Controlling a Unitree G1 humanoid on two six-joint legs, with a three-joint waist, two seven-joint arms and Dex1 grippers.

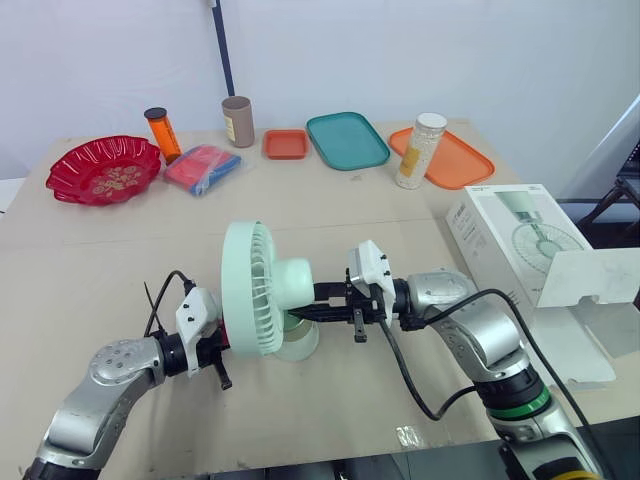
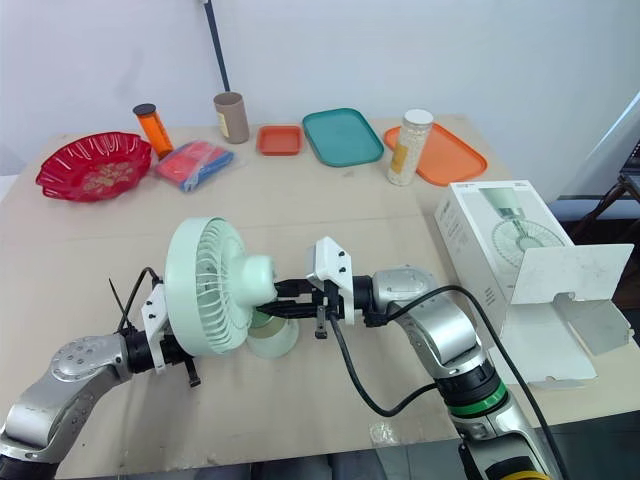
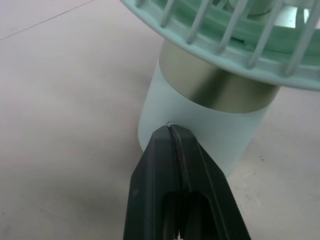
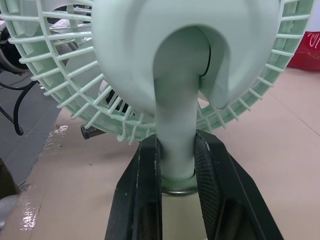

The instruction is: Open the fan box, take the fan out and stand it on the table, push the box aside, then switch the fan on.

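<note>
The mint-green fan (image 1: 255,288) stands upright on its round base (image 1: 300,343) in the middle of the table, its grille facing my left arm. My right gripper (image 4: 177,142) is shut on the fan's stem, one black finger on each side just above the base. My left gripper (image 3: 171,131) is shut, and its joined tips touch the side of the base (image 3: 200,125) under the grille. The white fan box (image 1: 515,245) lies at the right of the table with its flap (image 1: 590,278) open.
Along the back stand a red bowl (image 1: 103,168), an orange bottle (image 1: 162,133), a blue and red packet (image 1: 203,167), a brown cup (image 1: 238,121), a small orange tray (image 1: 285,144), a teal tray (image 1: 346,139), a white jar (image 1: 420,150) and an orange tray (image 1: 460,162).
</note>
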